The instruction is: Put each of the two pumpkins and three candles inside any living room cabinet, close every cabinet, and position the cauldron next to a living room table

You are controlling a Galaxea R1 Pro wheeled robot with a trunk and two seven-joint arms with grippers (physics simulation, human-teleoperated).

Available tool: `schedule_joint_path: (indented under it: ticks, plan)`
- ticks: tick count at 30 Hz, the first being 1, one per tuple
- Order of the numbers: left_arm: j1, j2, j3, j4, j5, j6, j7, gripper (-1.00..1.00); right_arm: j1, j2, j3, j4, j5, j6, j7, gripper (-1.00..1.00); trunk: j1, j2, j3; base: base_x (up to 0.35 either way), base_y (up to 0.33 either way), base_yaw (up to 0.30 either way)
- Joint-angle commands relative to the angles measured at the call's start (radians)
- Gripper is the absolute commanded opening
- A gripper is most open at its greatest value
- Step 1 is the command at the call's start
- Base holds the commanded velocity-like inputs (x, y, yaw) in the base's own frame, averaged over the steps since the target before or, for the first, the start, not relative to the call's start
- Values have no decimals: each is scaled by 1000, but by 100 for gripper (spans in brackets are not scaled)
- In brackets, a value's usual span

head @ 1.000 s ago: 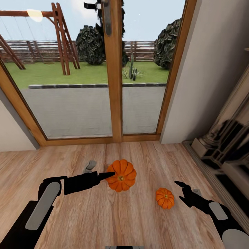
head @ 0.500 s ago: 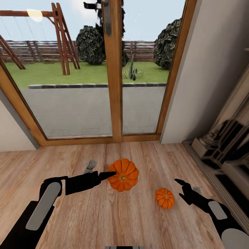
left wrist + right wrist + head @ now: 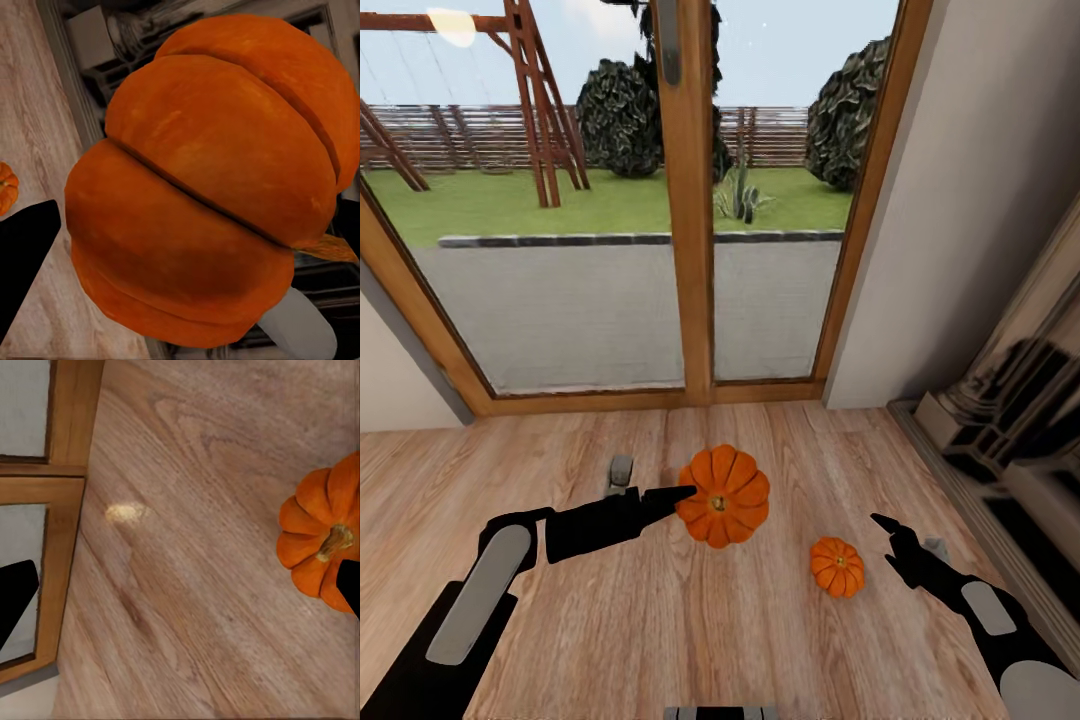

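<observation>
Nearest, the left gripper (image 3: 682, 495) is seen clamped on the large pumpkin (image 3: 724, 496), which fills the left wrist view between the dark fingers (image 3: 22, 247). Compared with a second ago, this pumpkin sits higher in the head view, so it is judged lifted clear of the boards. The whole picture has also shifted slightly, so the camera has moved.

To the right, the small pumpkin (image 3: 837, 566) is left lying on the floor. The right gripper (image 3: 900, 550) is held spread and empty just beside it, not touching.

Farther off, the glass door (image 3: 690, 200) is seen. One pumpkin pickup is judged done; carrying to the cabinet remains.
</observation>
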Motion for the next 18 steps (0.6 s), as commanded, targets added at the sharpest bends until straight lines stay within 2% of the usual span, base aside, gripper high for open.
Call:
schedule_joint_path:
  ticks: [1,18]
  plan:
    - [-1,1,0,0,-4,2,-10,-100,-1,1,-5,0,-2,8,1,100,0,-1,-5,0,0,0]
    - [-1,1,0,0,-4,2,-18,-100,-2,1,-1,5,8,11,-14,100,8,-5,-70,0,0,0]
